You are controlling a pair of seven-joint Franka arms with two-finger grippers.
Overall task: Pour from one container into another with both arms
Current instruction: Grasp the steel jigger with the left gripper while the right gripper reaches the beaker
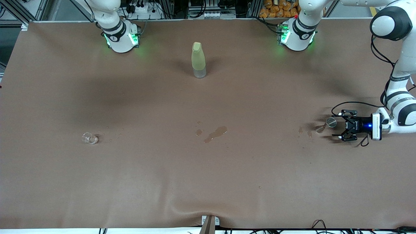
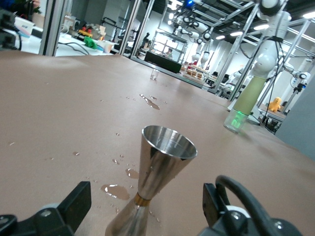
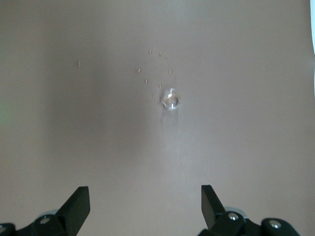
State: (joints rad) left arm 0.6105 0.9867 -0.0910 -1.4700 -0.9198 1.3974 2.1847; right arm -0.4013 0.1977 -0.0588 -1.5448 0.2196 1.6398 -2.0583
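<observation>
A steel hourglass-shaped jigger (image 1: pixel 331 122) (image 2: pixel 158 167) stands upright on the brown table at the left arm's end. My left gripper (image 1: pixel 340 126) (image 2: pixel 145 206) lies low and level with the table, open, a finger on each side of the jigger's lower half and clear of it. A small clear glass (image 1: pixel 90 138) (image 3: pixel 170 100) stands toward the right arm's end. My right gripper (image 3: pixel 145 204) hangs open and empty high over that glass; the front view shows only that arm's base.
A tall yellow-green bottle (image 1: pixel 198 60) (image 2: pixel 246 96) stands between the two arm bases. Spilled liquid lies mid-table (image 1: pixel 215 133) and beside the jigger (image 1: pixel 308 130) (image 2: pixel 115 191), with droplets near the glass. A crease runs along the cover's front edge (image 1: pixel 195 208).
</observation>
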